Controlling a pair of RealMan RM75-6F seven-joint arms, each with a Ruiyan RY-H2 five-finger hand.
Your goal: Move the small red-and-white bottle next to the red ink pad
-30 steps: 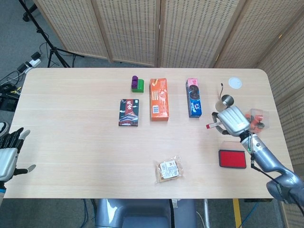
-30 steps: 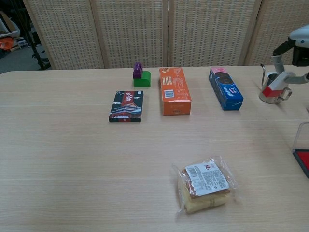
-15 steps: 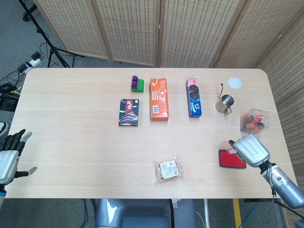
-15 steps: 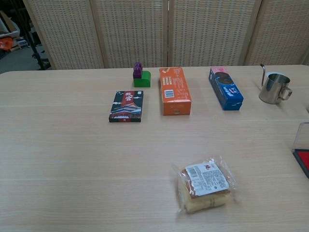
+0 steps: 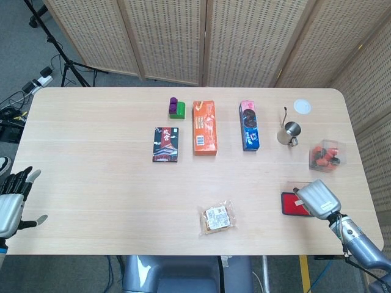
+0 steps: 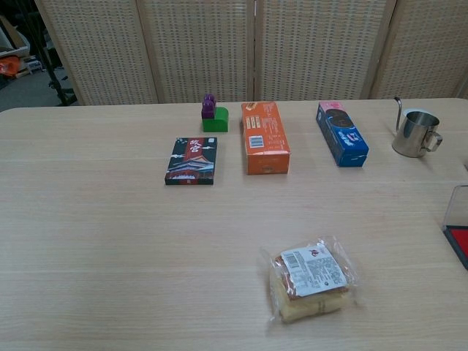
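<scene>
The red ink pad (image 5: 292, 203) lies open near the table's front right; the chest view shows only its edge (image 6: 460, 246) and its clear lid (image 6: 455, 208). My right hand (image 5: 317, 198) hovers over the pad's right half, back up and fingers curled under. Only a small white-and-red tip of the red-and-white bottle (image 5: 297, 192) pokes out at the hand's left edge, pinched there; the rest is hidden. My left hand (image 5: 11, 198) hangs off the table's front left corner, fingers spread and holding nothing. Neither hand appears in the chest view.
A steel cup (image 5: 291, 131) and a clear box of red pieces (image 5: 324, 155) stand behind the pad. A blue biscuit box (image 5: 249, 125), orange box (image 5: 204, 127), dark card box (image 5: 165, 144) and green-purple block (image 5: 176, 108) line the middle. A wrapped snack (image 5: 217, 218) lies front centre.
My right hand carried the bottle from beside the steel cup toward the table's front, ending over the ink pad, and has left the chest view. The left hand barely moved.
</scene>
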